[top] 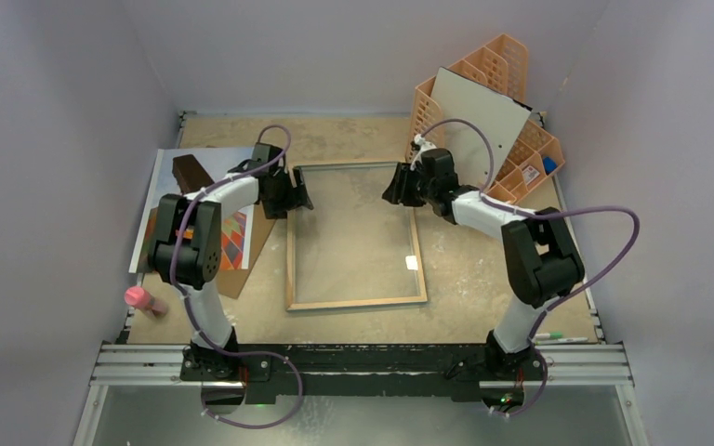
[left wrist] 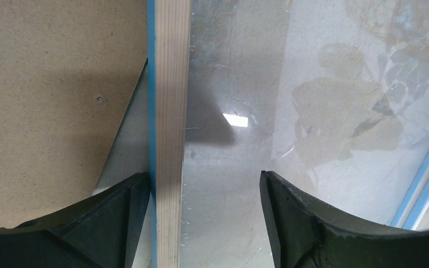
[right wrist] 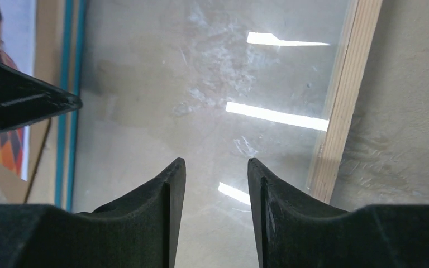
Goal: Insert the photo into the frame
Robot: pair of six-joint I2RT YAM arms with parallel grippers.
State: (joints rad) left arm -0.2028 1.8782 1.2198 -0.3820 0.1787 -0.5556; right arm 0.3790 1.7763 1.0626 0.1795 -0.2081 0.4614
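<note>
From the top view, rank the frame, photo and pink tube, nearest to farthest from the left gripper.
1. The frame, its left rail directly under the left gripper.
2. The photo, just to the left.
3. The pink tube, at the table's near left edge.

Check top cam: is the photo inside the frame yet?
No, the photo lies flat to the left of the frame, wholly outside its rim.

Frame (left wrist: 169, 111) of pale grained wood with glossy, smudged glass pane, table (top: 483, 279) matt rough board, organiser (top: 497, 56) orange plastic.
</note>
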